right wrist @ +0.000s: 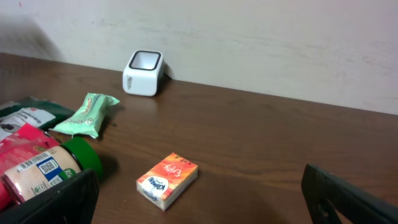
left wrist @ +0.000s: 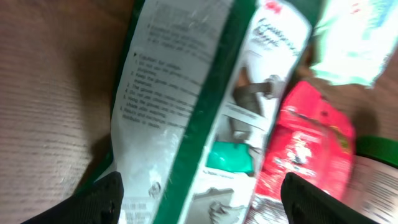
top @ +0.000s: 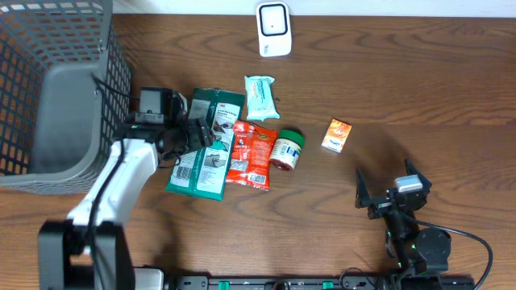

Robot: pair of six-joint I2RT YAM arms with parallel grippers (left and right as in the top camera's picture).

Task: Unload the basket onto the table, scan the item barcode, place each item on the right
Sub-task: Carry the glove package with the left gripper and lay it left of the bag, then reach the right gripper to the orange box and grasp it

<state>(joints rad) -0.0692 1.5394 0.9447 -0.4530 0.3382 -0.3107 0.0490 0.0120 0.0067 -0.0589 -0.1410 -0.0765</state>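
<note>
Five items were recorded on the tabletop [top: 403,80]: green packet [top: 206,149], red packet [top: 251,153], wipes pack [top: 261,97], green-lidded jar [top: 286,150] and orange tissue box [top: 337,135]. A barcode scanner [top: 273,30] was set at the far edge and a wire basket [top: 32,48] at the left.

- Green packet: laid flat, left of centre, touching the red packet on its right. Its long axis was run far to near, slightly tilted.
- Left hand [top: 193,133]: positioned directly over the green packet, fingers [left wrist: 93,202] spread wide on either side, nothing gripped.
- Right hand [top: 387,192]: placed near right, well apart from every item, jaws spread fully and empty.

The green packet was judged the item to be scanned, the left arm being far nearer. The barcode scanner was found beyond and right of the left hand.
</note>
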